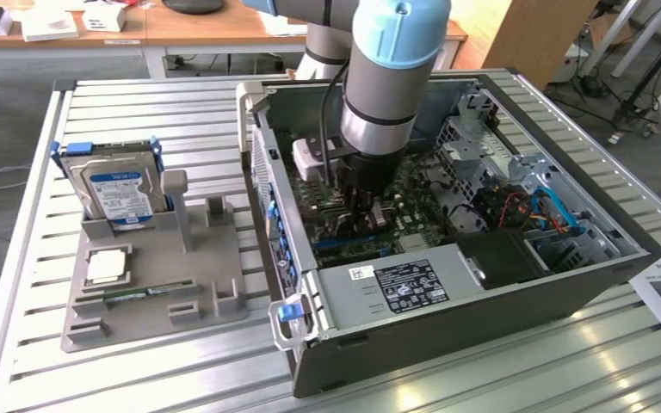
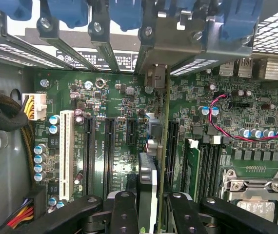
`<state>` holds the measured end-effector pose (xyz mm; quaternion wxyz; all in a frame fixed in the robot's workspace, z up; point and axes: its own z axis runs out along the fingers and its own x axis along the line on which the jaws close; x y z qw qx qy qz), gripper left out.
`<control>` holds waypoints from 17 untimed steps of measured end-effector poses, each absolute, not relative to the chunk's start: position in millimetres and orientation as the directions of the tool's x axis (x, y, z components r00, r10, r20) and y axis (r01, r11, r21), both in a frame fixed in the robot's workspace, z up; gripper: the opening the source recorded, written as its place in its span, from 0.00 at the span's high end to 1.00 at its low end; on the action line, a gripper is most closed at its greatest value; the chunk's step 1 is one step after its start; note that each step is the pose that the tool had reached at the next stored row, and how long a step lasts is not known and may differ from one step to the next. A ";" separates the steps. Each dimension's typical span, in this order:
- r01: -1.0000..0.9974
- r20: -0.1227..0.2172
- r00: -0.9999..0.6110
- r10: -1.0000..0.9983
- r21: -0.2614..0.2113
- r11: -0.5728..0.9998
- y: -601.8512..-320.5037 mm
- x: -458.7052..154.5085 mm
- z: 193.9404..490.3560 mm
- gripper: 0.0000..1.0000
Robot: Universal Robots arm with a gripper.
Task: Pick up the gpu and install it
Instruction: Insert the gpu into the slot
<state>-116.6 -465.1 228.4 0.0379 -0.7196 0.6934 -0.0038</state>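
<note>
Green motherboard point(image 2: 119, 122) fills the floor of the open computer case point(image 1: 560, 284), and the gripper point(image 2: 148, 204) is deep inside this case, just above the board. Its jaws hold the gpu point(image 2: 156, 161) on edge between them, so the card's lower edge can meet a long slot; its metal end reaches the case's rear wall. Beside the case on the counter point(image 1: 32, 258), a grey holder point(image 1: 158, 284) carries a hard drive point(image 1: 118, 194).

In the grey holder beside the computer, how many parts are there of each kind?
Hard drive: 1
Processor: 1
Memory stick: 1
Total: 3
</note>
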 end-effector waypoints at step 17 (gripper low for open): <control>-0.998 -0.047 0.039 -0.998 -0.060 -0.036 -465.1 -118.5 228.4 0.72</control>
